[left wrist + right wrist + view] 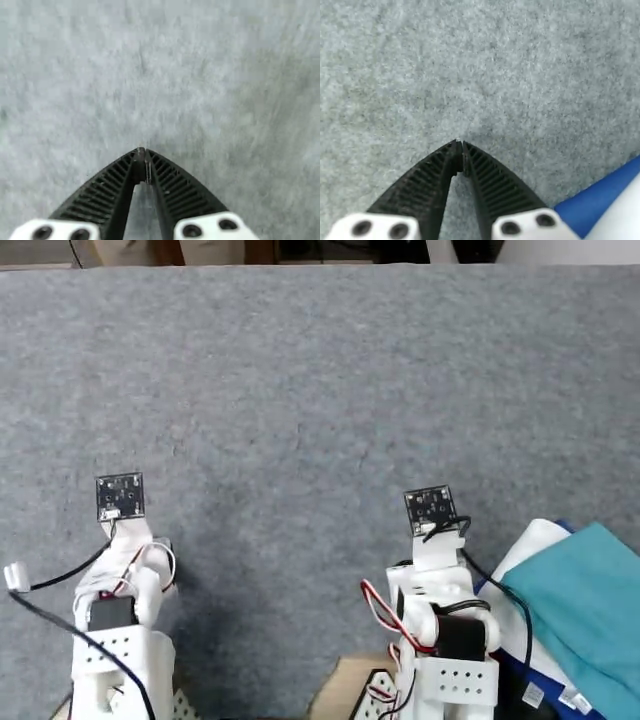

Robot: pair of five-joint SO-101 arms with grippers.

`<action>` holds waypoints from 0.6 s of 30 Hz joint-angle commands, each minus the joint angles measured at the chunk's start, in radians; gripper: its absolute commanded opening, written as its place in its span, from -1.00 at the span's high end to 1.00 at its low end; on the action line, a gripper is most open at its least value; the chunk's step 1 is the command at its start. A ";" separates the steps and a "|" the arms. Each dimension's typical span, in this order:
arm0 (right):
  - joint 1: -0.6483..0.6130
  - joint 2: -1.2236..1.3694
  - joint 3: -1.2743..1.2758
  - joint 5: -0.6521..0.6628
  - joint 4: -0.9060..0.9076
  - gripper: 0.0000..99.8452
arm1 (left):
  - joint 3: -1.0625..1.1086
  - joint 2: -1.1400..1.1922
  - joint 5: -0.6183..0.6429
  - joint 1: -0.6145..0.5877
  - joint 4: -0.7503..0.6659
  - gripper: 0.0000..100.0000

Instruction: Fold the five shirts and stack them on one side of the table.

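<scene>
A stack of folded shirts lies at the table's near right corner in the high view: a teal shirt [590, 590] on top, a white one [530, 545] under it and a blue one [562, 528] showing at the edges. The blue shirt's edge [600, 202] also appears beside my right gripper [459, 145], which is shut with nothing in it, above bare grey felt. My left gripper [140, 152] is shut and empty too, over bare felt. Both arms sit drawn back at the near edge, the left arm [120, 540] at the left and the right arm [435, 560] just left of the stack.
The grey felt table [320, 390] stretches wide in front of both arms. A cardboard piece [340, 690] lies at the near edge between the arm bases. Furniture legs show beyond the far edge.
</scene>
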 commanded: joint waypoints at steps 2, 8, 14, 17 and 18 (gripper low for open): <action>-0.005 -0.091 -0.001 0.006 0.006 0.99 | 0.015 -0.094 -0.008 -0.005 0.000 0.96; -0.005 -0.091 -0.001 0.006 0.006 0.99 | 0.015 -0.111 -0.008 -0.003 0.000 0.96; -0.005 -0.091 -0.001 0.006 0.006 0.99 | 0.015 -0.111 -0.008 -0.003 0.000 0.96; -0.005 -0.091 -0.001 0.006 0.006 0.99 | 0.015 -0.111 -0.008 -0.003 0.000 0.96; -0.005 -0.091 -0.001 0.006 0.006 0.99 | 0.015 -0.111 -0.008 -0.003 0.000 0.96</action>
